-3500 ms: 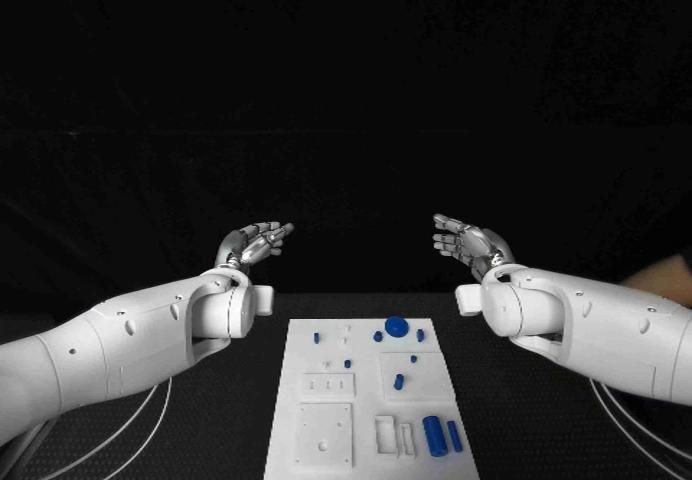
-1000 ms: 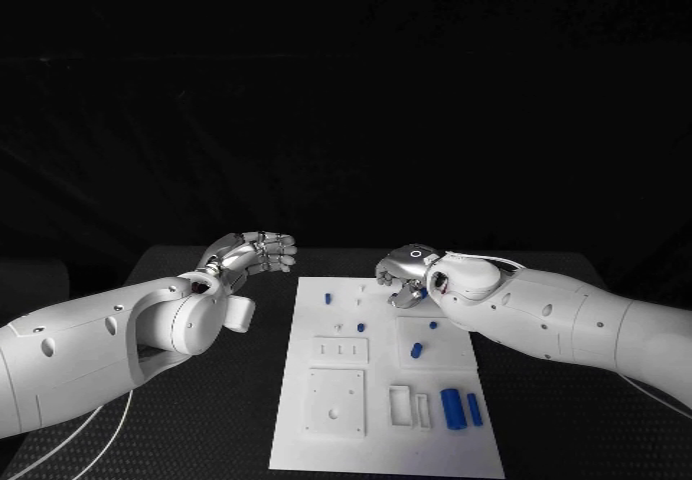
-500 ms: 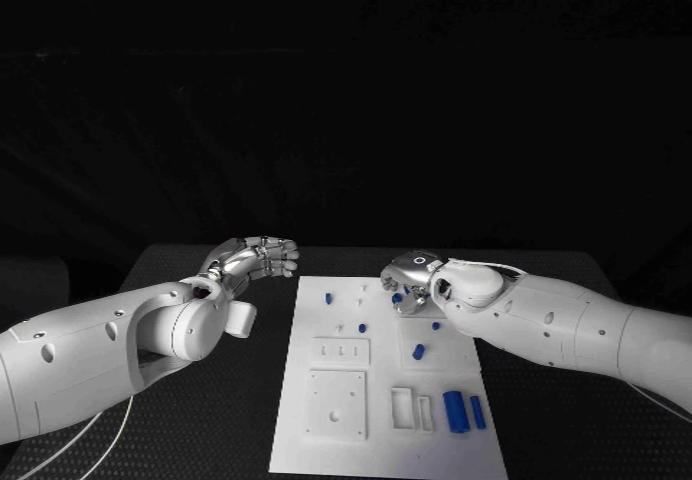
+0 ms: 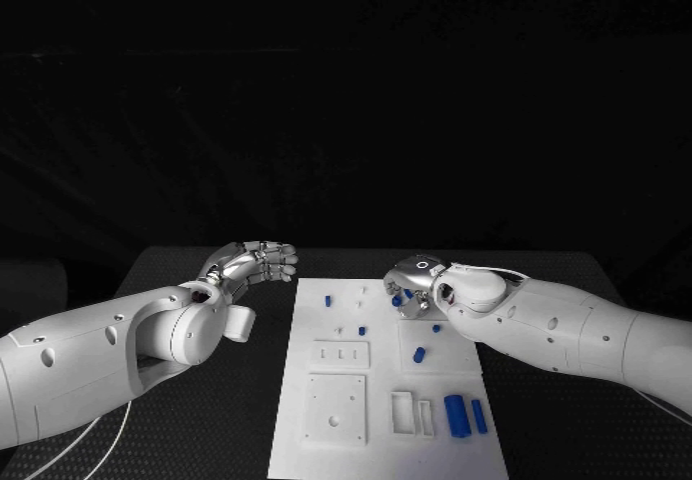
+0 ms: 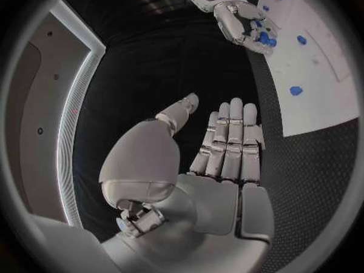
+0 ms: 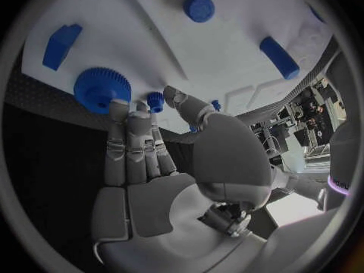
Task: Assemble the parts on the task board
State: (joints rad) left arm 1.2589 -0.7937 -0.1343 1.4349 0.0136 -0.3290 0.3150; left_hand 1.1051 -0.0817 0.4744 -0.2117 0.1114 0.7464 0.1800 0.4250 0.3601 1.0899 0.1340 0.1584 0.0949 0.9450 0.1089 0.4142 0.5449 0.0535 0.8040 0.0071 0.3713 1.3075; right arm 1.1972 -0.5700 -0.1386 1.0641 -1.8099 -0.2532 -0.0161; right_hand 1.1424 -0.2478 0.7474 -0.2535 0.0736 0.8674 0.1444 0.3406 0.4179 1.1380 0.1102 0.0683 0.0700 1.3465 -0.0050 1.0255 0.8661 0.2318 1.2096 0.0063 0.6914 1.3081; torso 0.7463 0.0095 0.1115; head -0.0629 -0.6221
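Observation:
The white task board lies in the middle of the table with small blue parts on it. A blue gear sits at the board's far right corner. My right hand hovers over that corner with its fingers partly curled, their tips at the gear's edge and next to a small blue peg; it grips nothing. My left hand hangs above the table to the left of the board's far end, fingers straight and together, thumb apart, with nothing in it. Two long blue cylinders lie at the near right.
Other blue parts lie scattered on the board: a block, a round cap, a short cylinder and a peg. White recessed plates occupy the near left. Black table surrounds the board.
Both hands have come down from raised poses. The right hand has settled lower over the board's far right corner, at the gear. The left hand has barely moved in the last second.

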